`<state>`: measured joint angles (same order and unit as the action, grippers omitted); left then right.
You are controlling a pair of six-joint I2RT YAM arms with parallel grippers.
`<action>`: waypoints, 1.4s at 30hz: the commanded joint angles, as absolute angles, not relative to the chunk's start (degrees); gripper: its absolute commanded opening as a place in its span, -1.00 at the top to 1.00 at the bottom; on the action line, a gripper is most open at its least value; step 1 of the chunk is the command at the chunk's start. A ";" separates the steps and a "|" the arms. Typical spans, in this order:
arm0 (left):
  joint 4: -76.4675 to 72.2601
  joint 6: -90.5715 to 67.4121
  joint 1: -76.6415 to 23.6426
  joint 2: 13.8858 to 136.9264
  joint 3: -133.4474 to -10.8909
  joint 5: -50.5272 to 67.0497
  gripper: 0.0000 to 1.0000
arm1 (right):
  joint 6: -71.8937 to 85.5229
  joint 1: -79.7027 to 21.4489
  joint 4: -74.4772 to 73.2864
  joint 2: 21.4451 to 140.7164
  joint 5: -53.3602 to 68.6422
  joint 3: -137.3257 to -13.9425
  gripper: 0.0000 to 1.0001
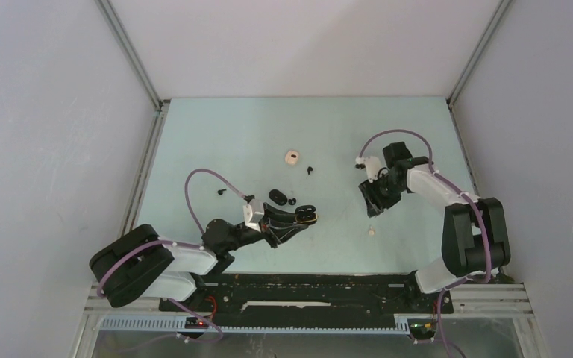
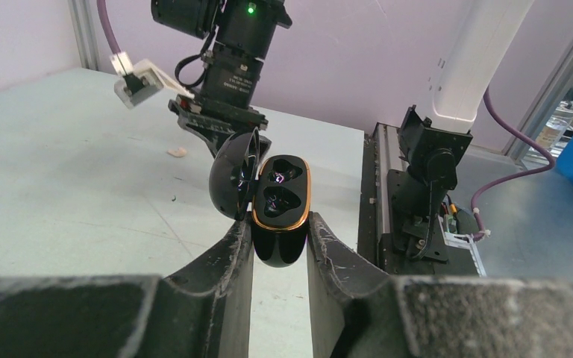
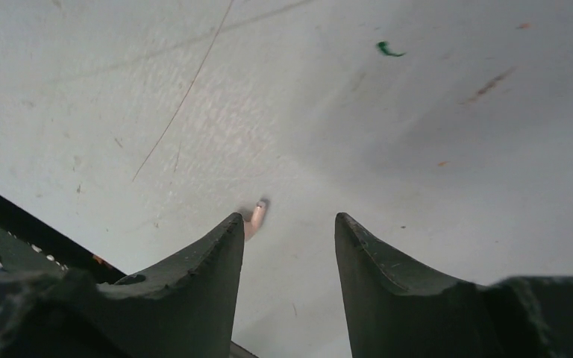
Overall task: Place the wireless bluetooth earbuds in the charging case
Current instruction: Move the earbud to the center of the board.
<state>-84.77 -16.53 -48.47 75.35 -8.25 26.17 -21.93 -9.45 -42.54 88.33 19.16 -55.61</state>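
Observation:
My left gripper (image 1: 301, 218) is shut on an open black charging case (image 1: 307, 213) with a gold rim. In the left wrist view the case (image 2: 280, 201) sits upright between my fingers (image 2: 233, 246) with its lid (image 2: 233, 176) swung to the left; its two wells look dark. My right gripper (image 1: 373, 208) is open and empty, low over the table. A whitish-beige earbud (image 1: 371, 232) lies just ahead of it; in the right wrist view this earbud (image 3: 256, 218) lies by the left fingertip (image 3: 231, 227) of the gripper (image 3: 287, 218). Black earbuds lie at the middle (image 1: 292, 201), farther back (image 1: 310, 170) and to the left (image 1: 221, 192).
A shut black case (image 1: 277, 196) lies just behind my left gripper. A small white case (image 1: 292, 156) lies farther back at the middle. Grey walls enclose the table on the left, right and back. The black base rail (image 1: 306, 287) runs along the near edge.

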 commanded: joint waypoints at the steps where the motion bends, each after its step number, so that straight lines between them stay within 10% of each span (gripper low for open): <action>1: -87.71 -16.70 -48.30 75.41 -9.31 27.16 1.00 | -23.63 -12.21 -42.68 86.28 15.37 -54.49 -0.02; 16: -87.73 -17.91 -48.27 76.47 -9.75 26.63 1.00 | -19.19 -0.54 -36.03 94.05 10.26 -67.25 0.35; 42: -87.71 -18.81 -48.27 77.98 -10.85 29.52 1.00 | -20.91 4.09 -38.92 113.44 9.60 -75.79 0.41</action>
